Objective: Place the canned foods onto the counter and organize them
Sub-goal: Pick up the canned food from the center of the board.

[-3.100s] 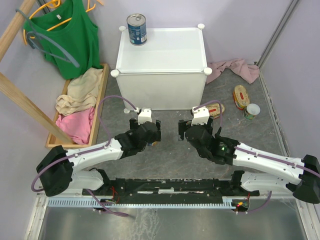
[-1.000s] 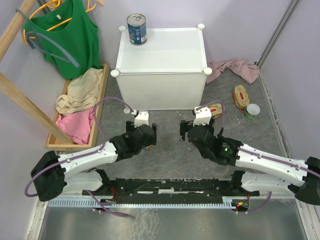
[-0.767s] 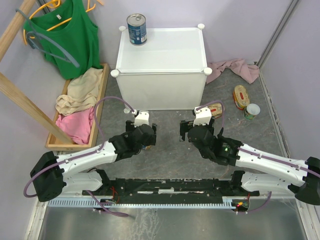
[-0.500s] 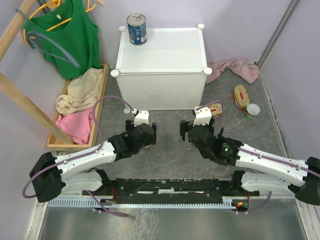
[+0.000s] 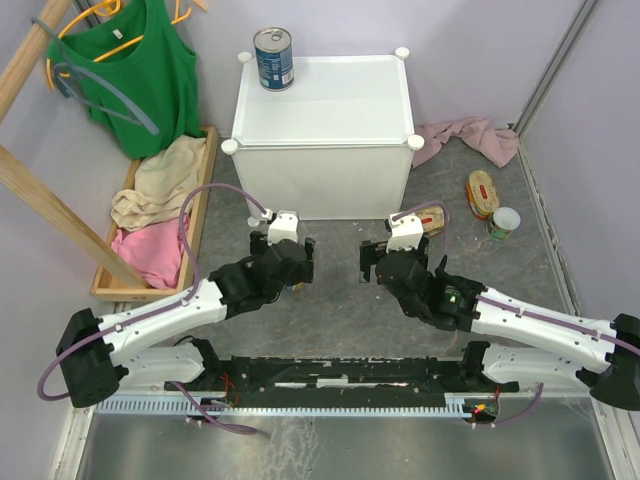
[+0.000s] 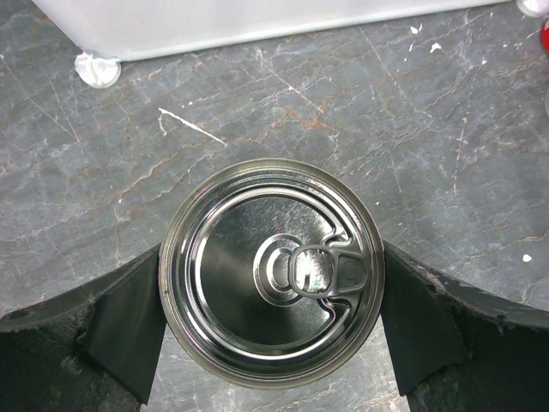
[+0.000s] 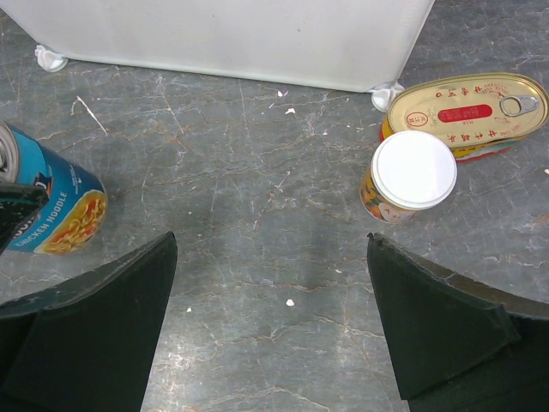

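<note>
One tall blue-labelled can (image 5: 273, 58) up on the white cabinet (image 5: 330, 100), both arms low in front of it.

Upright at the far-left corner of the cabinet top, by the corner knob (image 5: 244, 56). Down on the grey worktop (image 5: 330, 310), off the cabinet's near-right corner: an oval gold tin (image 5: 438, 214) half hidden behind the right gripper (image 5: 400, 268); nearer the right edge, a second oval tin (image 5: 483, 193) and a small white-topped can (image 5: 505, 222) just beside each other. Level with the right one and well apart, the left gripper (image 5: 285, 265). Towards the far-right corner, a pink cloth (image 5: 470, 137); along the left edge, a wooden tray (image 5: 200, 205) of clothes.
</note>
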Available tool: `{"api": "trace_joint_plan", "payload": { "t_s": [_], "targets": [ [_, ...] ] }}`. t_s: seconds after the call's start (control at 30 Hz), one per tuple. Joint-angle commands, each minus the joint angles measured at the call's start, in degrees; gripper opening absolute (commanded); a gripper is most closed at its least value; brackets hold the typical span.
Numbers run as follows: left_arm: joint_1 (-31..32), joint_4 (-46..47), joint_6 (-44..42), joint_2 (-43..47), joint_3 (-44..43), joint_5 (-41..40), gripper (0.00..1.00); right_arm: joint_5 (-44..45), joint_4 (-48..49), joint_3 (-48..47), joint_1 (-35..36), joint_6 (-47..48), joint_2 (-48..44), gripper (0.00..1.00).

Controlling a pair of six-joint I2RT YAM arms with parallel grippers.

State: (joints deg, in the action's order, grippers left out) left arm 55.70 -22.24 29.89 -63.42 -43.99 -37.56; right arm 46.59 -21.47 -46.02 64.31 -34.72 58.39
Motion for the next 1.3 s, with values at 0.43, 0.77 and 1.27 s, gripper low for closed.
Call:
{"api": "trace_joint_plan", "payload": {
  "t_s": [0.43,0.77,1.27],
  "targets": [
    [0.26,2.54,-4.78,2.37,-11.97,-6.12,0.03,0.72,0.47,-2.09,-0.11,-0.03,-0.75,1.0],
    [0.28,1.66,-6.87,0.68,-16.62,-6.8,0.03,0.52,0.82,-2.62,-0.15,0.35,-0.04,1.0],
    [0.13,-2.27,-9.21,-1.54,-24.46,-8.37,0.03,0.18,1.17,-3.2,-0.15,0.62,0.31,1.0]
  ]
}}
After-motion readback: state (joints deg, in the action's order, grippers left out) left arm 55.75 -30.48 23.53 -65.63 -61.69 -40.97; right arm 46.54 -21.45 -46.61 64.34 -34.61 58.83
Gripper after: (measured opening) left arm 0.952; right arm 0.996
